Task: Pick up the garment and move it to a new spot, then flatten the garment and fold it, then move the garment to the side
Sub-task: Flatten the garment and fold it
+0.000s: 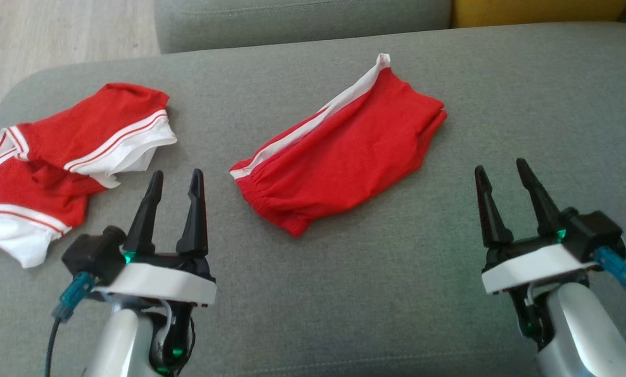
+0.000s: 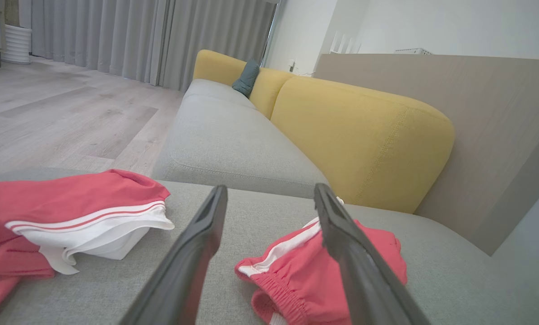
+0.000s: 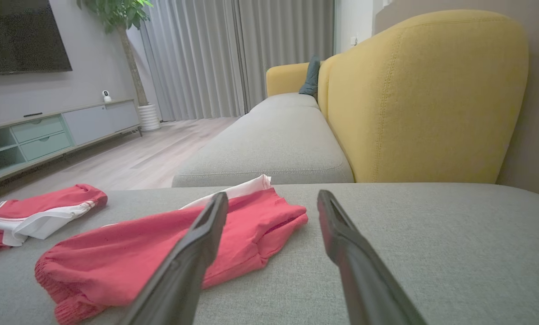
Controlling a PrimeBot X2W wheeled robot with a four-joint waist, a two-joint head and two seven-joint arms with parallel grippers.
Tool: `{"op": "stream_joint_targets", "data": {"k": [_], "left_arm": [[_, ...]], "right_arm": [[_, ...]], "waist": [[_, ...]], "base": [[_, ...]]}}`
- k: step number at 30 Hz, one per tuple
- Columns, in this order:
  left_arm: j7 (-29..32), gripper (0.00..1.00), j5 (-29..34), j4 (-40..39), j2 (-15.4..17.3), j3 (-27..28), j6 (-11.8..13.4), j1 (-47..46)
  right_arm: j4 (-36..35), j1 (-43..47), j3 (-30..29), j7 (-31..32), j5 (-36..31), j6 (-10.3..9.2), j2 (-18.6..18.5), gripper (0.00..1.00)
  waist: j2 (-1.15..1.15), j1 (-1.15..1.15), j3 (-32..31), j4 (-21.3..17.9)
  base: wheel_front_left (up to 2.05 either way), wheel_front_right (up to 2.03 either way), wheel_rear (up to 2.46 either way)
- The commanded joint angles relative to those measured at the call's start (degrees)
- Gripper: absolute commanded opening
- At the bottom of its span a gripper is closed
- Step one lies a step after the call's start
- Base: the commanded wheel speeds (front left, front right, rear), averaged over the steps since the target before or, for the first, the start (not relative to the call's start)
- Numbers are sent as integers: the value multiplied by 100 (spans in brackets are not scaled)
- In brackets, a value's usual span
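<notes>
Low in the frame, the left gripper point(image 1: 177, 173) and right gripper point(image 1: 501, 165) hover empty with fingers apart, the red shorts point(image 1: 339, 152) lying folded at center between them on the gray cushion point(image 1: 370, 293), and 1 crumpled red-and-white pile point(image 1: 82, 136) at far left.

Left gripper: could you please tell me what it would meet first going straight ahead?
Probably only grey cushion: the left gripper aims between the crumpled shorts and the folded shorts, though depth is unclear.
</notes>
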Motion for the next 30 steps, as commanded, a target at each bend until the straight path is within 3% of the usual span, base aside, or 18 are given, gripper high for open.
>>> {"op": "stream_joint_targets", "data": {"k": [1,12,18,24,30], "left_arm": [[-30,100,-61,-214,14,162,19,-272],[-30,100,-163,-448,12,-82,79,-543],[-30,100,-244,-493,12,-252,85,-725],[-30,100,-305,-480,12,-420,101,-850],[-30,100,-251,-233,12,-453,397,-954]], "right_arm": [[-256,-120,49,71,-28,-5,43,100],[37,-751,-947,1409,1257,-5,487,100],[701,-1371,-1799,2352,2001,-5,542,100],[1299,-1976,-2152,2855,2417,-5,546,100],[2026,-2610,-2679,3141,2570,-5,547,100]], "waist": [[0,0,50,53],[0,0,729,706],[0,0,1111,1182],[0,0,1401,1508],[0,0,1588,1778]], "base": [[0,0,0],[0,0,0],[0,0,0],[0,0,0],[0,0,0]]}}
